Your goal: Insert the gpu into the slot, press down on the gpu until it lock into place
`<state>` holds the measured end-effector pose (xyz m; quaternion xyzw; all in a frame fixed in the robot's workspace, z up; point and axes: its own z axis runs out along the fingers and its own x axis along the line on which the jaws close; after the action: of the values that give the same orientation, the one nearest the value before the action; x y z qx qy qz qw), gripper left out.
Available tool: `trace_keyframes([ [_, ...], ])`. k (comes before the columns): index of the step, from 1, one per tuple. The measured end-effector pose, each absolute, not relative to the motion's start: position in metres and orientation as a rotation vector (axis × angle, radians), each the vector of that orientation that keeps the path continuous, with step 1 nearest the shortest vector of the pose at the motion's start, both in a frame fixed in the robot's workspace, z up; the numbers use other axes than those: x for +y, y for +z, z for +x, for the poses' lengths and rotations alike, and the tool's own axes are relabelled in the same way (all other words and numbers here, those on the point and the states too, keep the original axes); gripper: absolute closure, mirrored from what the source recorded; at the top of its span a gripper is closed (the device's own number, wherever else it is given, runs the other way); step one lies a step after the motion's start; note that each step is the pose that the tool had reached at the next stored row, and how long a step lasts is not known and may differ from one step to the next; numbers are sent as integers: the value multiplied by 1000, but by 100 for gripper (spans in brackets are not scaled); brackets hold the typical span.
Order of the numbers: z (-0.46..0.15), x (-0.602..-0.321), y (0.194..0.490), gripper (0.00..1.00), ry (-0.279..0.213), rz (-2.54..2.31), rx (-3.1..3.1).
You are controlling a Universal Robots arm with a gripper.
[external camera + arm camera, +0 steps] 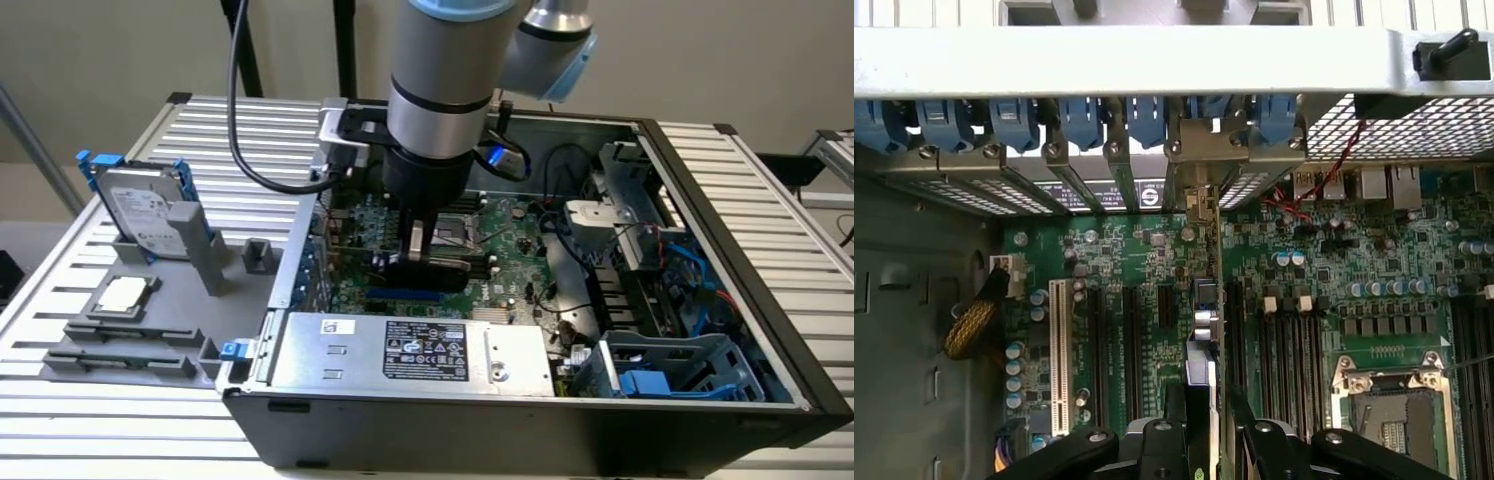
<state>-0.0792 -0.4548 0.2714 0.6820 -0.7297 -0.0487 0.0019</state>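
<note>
The gpu [430,272] is a thin black card held upright inside the open computer case, low over the green motherboard. My gripper [422,258] is shut on its top edge. In the wrist view the gpu [1201,365] appears edge-on between my two fingers [1172,430], and its metal bracket reaches the rear wall of the case. The slot [400,297] shows as a short blue strip just below the card, toward the power supply. Whether the card's edge sits fully in the slot is hidden by the card and the gripper.
A silver labelled power-supply box [414,350] lies just in front of the card. The processor socket [1394,400] and black memory strips [1284,340] lie beside it. A blue drive cage [667,370] and cables crowd the exterior view's right. A hard drive [140,210] stands outside the case.
</note>
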Motion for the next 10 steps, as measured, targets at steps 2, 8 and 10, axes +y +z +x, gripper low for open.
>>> trace_keyframes([
  [2,-79,-455,270,74,-157,2138,-2287],
  [8,-78,-455,268,74,-158,2137,-2287],
  [10,-78,-455,267,74,-156,2136,-2286],
])
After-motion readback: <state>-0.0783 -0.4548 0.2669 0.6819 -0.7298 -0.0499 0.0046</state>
